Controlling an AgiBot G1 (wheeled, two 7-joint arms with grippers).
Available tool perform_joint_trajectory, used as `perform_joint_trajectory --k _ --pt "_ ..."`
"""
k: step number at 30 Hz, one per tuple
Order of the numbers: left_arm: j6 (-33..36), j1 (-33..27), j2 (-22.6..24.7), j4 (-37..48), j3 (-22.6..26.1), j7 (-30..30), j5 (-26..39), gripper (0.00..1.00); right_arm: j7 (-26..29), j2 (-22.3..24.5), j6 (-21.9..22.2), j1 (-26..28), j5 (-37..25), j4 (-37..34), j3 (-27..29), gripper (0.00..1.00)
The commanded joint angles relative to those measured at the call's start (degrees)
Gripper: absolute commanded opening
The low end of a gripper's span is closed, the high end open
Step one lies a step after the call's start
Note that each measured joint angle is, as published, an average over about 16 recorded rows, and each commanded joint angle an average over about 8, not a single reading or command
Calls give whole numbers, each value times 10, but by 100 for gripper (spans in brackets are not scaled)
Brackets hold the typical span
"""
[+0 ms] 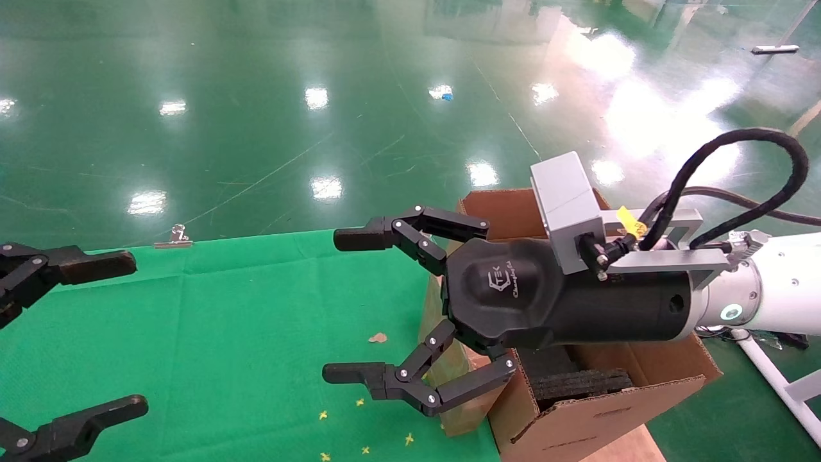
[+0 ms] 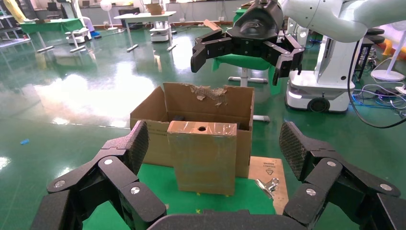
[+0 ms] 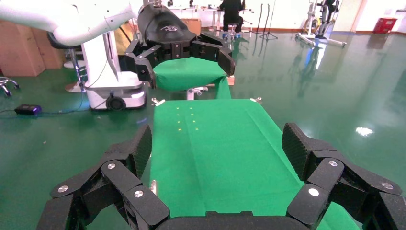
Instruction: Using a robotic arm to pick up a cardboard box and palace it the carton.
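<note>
A: Where is the small flat brown cardboard box [image 2: 202, 156]?

B: It stands upright on the green cloth-covered surface [image 1: 211, 333], its back against the outer wall of the large brown corrugated carton [image 2: 191, 112]. Its taped top face has a small round hole. In the head view only a strip of it [image 1: 458, 378] shows, below the gripper body.

A: And the white tubular right arm's black two-finger gripper [image 1: 346, 308]?

B: It hangs in the air above the box and the carton's near edge, pointing out over the green surface. Its fingers [image 1: 362, 239] are spread wide and grip nothing. The left wrist view shows it [image 2: 245, 52] above the carton's torn rear flap, clear of the box.

A: What is inside the carton?

B: Black foam blocks [image 1: 577, 378] along the inner wall; the rest is hidden by the gripper.

A: The other arm?

B: The all-black left gripper [image 1: 96, 333] sits at the far left edge of the surface, raised well above it, fingers [image 1: 96, 264] wide apart, empty.

A: Anything else?

B: A metal binder clip [image 1: 174, 238] on the surface's far edge, and small yellow specks [image 1: 362, 427] on the cloth.
</note>
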Motion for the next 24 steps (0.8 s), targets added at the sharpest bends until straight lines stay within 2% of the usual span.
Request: perform_joint_trajectory --k 1,17,20,24 --pt "0 0 0 0 0 0 0 100 0 0 0 0 0 0 0 100" --pt "0 0 0 0 0 0 0 100 1 0 0 2 -8 1 -4 100" --pt "0 0 0 0 0 0 0 100 6 0 -1 10 -32 7 -15 100" --pt "0 0 0 0 0 0 0 100 24 -5 -6 38 -96 22 -47 100"
